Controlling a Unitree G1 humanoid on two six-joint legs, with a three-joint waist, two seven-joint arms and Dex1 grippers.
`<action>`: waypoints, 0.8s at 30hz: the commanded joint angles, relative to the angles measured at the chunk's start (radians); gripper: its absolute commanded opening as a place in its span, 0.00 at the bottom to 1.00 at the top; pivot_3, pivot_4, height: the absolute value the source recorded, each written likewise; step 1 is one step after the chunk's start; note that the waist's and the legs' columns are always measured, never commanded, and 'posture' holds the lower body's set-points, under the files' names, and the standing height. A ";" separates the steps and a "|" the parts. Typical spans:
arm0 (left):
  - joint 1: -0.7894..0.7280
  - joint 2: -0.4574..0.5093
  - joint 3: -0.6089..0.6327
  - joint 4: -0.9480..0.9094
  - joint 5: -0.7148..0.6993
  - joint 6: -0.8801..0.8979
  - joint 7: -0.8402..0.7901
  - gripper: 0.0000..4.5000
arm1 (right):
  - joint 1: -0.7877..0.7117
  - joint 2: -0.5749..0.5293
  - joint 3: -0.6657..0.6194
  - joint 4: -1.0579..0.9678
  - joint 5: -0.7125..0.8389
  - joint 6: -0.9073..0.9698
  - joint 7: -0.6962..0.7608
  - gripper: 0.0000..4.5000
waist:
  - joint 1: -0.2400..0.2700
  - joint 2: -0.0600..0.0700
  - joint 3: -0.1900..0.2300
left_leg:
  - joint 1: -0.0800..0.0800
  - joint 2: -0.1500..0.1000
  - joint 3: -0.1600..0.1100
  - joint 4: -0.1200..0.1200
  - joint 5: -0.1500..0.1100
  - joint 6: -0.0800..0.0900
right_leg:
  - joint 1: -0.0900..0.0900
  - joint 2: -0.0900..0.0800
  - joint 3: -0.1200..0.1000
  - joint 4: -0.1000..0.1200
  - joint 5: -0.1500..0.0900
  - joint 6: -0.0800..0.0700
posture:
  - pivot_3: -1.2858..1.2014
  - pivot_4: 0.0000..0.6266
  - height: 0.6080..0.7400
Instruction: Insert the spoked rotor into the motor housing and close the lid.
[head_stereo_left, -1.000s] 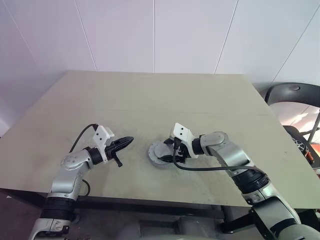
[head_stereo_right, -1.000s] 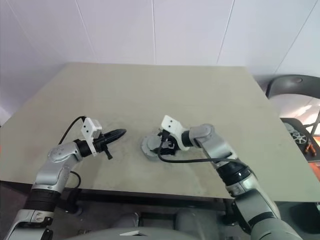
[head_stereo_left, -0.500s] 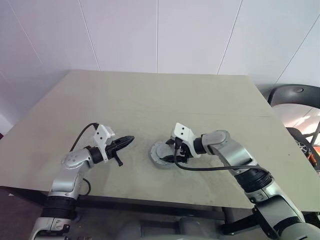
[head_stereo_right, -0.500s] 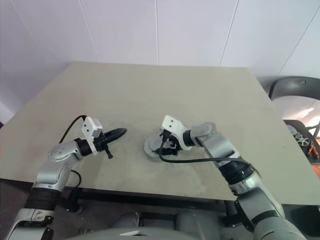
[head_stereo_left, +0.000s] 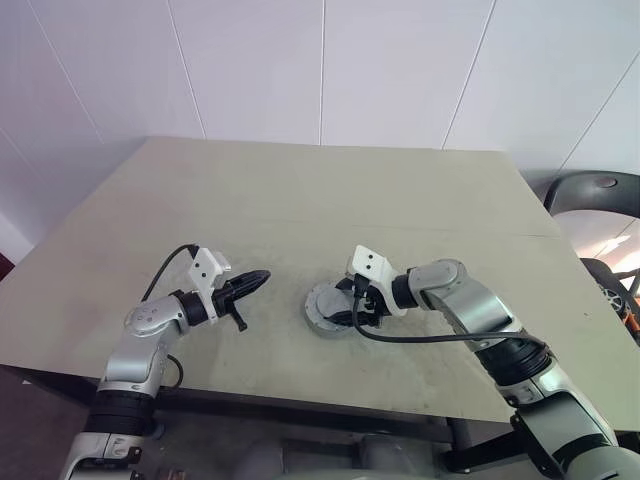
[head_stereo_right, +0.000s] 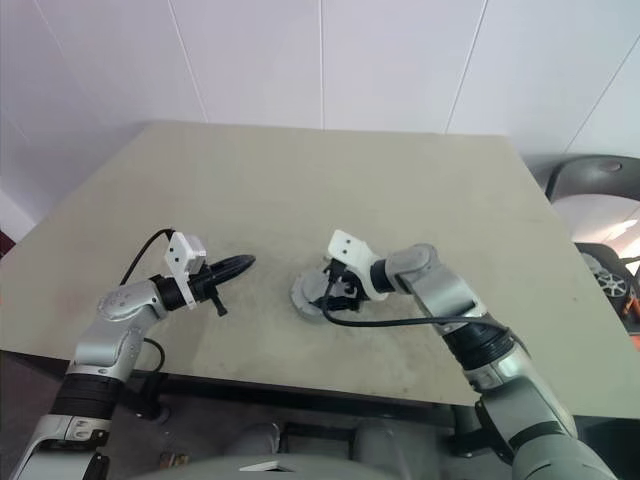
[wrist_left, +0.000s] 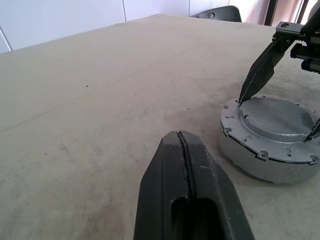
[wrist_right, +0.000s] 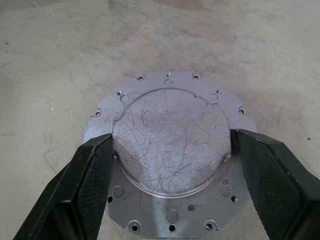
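On the beige bench (head_stereo_left: 330, 200), the motor housing (head_stereo_left: 325, 309) sits near the front edge, roughly midway between the two arms. The head views give only a small round grey shape there, half covered by the right claw (head_stereo_left: 352, 308).

The right wrist view shows what covers it: a scratched, flat metal lid (wrist_right: 172, 150) lies on top of the housing, a raised round centre inside a flange ringed with small holes. The right claw's fingers (wrist_right: 92, 170) are spread wide and stand on either side of that raised centre, at or just touching its edge; whether they actually press it is hard to judge.

The left wrist view adds the side profile: the housing (wrist_left: 270, 142) is a short silver drum resting flat on the bench, with one right fingertip coming down onto its top rim. The left claw (wrist_left: 185, 160) is pressed together, holding nothing, hovering just beside the housing and apart from it.
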 joint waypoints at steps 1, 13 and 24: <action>-0.026 0.004 0.008 0.000 0.001 -0.021 -0.007 0.00 | 0.017 -0.056 0.062 0.074 -0.105 0.000 -0.035 0.77 | 0.000 0.000 0.000 | 0.000 0.000 0.000 0.000 0.000 0.000 | 0.000 0.000 0.000 0.000 0.000 0.000 | 0.52 0.00 1.00; -0.045 -0.016 -0.002 0.068 0.020 -0.071 -0.017 0.00 | 0.005 -0.025 0.042 0.048 -0.067 0.042 -0.046 0.77 | -0.006 0.000 -0.001 | 0.002 0.002 0.000 0.005 -0.002 -0.003 | 0.004 -0.001 -0.002 -0.010 0.000 0.000 | 0.52 0.00 1.00; -0.142 -0.111 -0.065 0.156 0.050 -0.114 -0.038 0.00 | 0.023 -0.002 0.039 0.012 -0.020 0.078 -0.030 0.77 | -0.002 0.000 -0.002 | 0.001 0.001 -0.002 -0.001 0.000 0.000 | 0.005 0.000 -0.003 -0.008 0.001 -0.001 | 0.52 0.00 1.00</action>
